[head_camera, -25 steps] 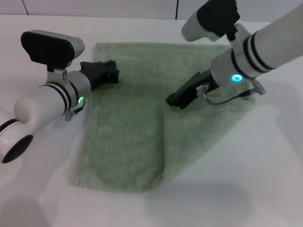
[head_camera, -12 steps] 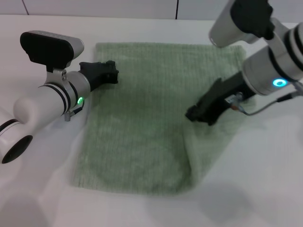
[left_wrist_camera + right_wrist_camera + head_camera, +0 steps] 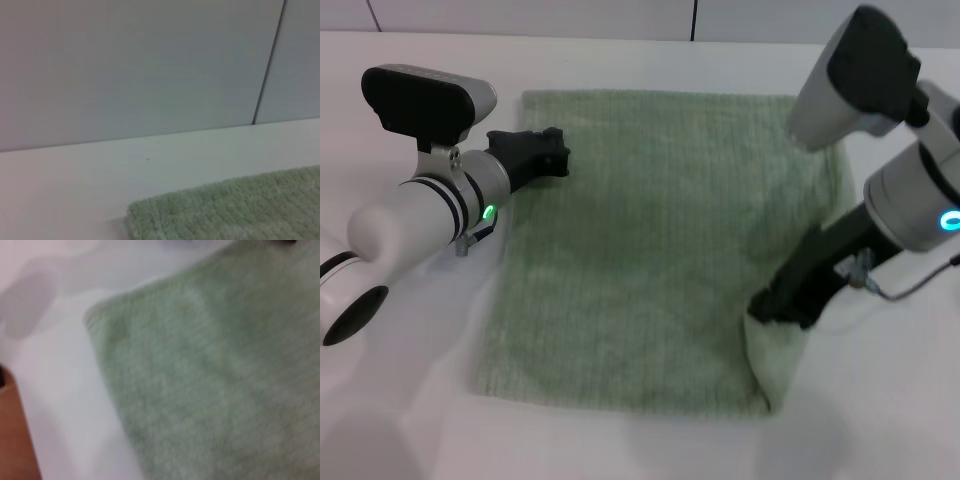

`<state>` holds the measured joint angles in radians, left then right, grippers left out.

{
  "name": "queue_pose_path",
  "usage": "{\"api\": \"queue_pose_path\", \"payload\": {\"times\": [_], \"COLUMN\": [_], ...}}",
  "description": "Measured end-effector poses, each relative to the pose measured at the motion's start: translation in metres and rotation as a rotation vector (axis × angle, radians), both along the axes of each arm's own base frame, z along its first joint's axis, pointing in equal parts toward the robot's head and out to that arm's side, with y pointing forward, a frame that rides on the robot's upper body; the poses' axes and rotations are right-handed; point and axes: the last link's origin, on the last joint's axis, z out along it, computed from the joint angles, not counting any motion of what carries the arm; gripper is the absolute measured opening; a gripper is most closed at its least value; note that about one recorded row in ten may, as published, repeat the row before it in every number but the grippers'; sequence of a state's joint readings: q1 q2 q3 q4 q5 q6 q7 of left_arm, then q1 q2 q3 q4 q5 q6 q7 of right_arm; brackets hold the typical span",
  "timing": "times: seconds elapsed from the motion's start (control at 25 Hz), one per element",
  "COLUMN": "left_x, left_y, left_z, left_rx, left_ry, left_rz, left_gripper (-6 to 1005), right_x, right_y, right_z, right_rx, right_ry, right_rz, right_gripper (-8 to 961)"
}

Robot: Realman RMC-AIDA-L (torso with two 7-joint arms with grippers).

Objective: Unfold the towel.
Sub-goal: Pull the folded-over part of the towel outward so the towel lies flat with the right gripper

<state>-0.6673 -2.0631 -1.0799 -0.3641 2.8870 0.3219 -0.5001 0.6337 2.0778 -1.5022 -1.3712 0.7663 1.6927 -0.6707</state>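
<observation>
Green towel [image 3: 640,250] flat on white bench [image 3: 410,420], right gripper [image 3: 782,305] pinching its lower right corner, left gripper [image 3: 542,152] upper left, grip unclear

Bright even light, soft shadows in head view; right wrist view blurry.

White table [image 3: 620,450], pale green towel [image 3: 640,250] spread on it

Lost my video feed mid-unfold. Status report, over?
Right gripper shut on towel near-right flap, lifted off the white table. Left gripper at far-left corner. Towel mostly flat. Nothing in the way.
</observation>
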Motion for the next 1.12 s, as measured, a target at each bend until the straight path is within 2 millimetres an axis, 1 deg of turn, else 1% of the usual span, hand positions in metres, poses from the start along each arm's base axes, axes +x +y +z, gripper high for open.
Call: {"api": "queue_pose_path", "payload": {"times": [0.12,0.2,0.44,0.64,0.88,0.96,1.12], "left_x": [0.002,0.002,0.002,0.001,0.0,0.0,0.001], "left_y": [-0.001,-0.001,-0.001,-0.002,-0.002,-0.003,-0.003], "left_z": [-0.001,0.0,0.0,0.0,0.0,0.0,0.0], "left_rx": [0.001,0.003,0.003,0.003,0.003,0.003,0.005], "left_ry": [-0.009,-0.015,-0.014,-0.014,-0.014,-0.014,-0.019], "left_rz": [-0.003,-0.003,-0.002,-0.001,0.001,0.002,0.0], "left_gripper": [16,16,16,16,17,17,16], "right_x": [0.006,0.006,0.002,-0.003,-0.008,-0.008,-0.002], "right_y": [-0.005,-0.005,-0.001,0.001,0.003,0.005,0.003], "right_z": [-0.005,-0.005,-0.001,0.003,0.009,0.011,0.005], "right_rx": [-0.028,-0.03,-0.021,0.0,0.03,0.036,0.005], "right_ry": [-0.045,-0.048,-0.03,-0.013,0.005,0.014,0.006], "right_rz": [-0.013,-0.012,0.01,0.036,0.059,0.059,0.037], "right_gripper": [35,36,140,364,437,437,438]}}
